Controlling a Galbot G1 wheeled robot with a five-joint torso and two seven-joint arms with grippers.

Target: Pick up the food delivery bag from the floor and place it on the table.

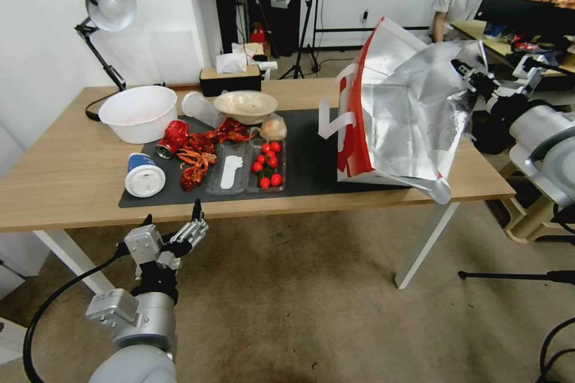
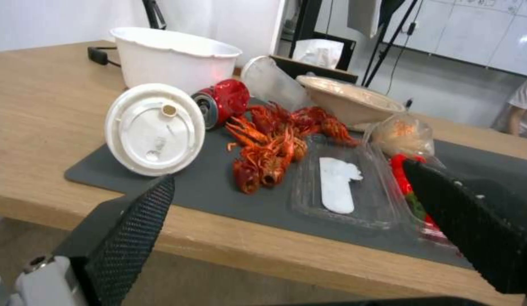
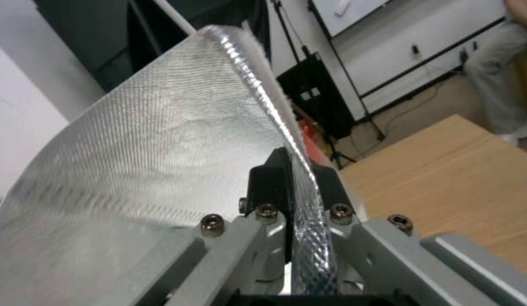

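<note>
Head view: right gripper [image 1: 473, 75] clamps the foil rim of the food delivery bag [image 1: 395, 114], which leans at the right end of the table [image 1: 66, 179]. Release risks toppling off the near edge. Left gripper [image 1: 172, 218] hangs open below.

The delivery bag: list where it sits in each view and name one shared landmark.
Head view: bag stands on the table's right end, right gripper clamping its rim.
Left wrist view: not in it.
Right wrist view: foil rim pinched between the fingers.
Shared landmark: the wooden table.
</note>
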